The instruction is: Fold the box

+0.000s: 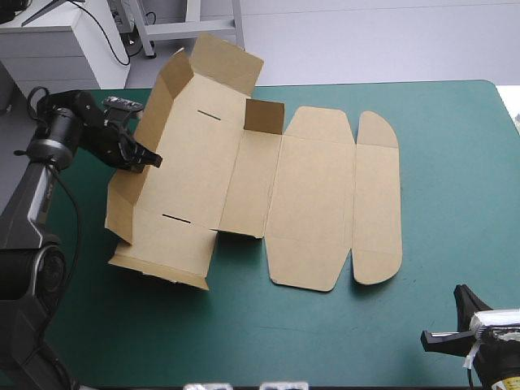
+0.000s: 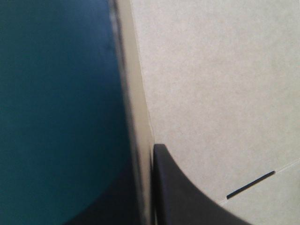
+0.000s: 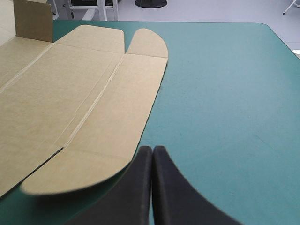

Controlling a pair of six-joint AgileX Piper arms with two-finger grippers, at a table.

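The teal-green table (image 1: 455, 146) carries the brown box (image 1: 309, 203), a cut sheet mostly lying flat. It stretches away from the left gripper (image 1: 146, 157) and ends just ahead of the right gripper (image 3: 152, 151). The sheet's long axis runs across the table from one arm's side to the other. Its rounded end flap (image 3: 108, 154) points toward the right gripper, and its raised side wall (image 1: 162, 114) stands at the left gripper. The left gripper's black fingers (image 2: 187, 197) are pinched on that wall's edge, with the board between them. The right gripper sits idle off the board, fingers pressed together in a point, resting on nothing.

A small flap (image 1: 264, 116) stands upright ahead of the left gripper, beyond the base panel. A thin slot (image 2: 251, 183) lies just beside the left gripper's inner finger.

The risk, as judged from here, is that nothing pins the flat panels down. A pull on the wall could drag the whole sheet across the cover instead of bending it at the crease. The thin pinch near the wall's edge could also slip, letting the wall flop back flat.
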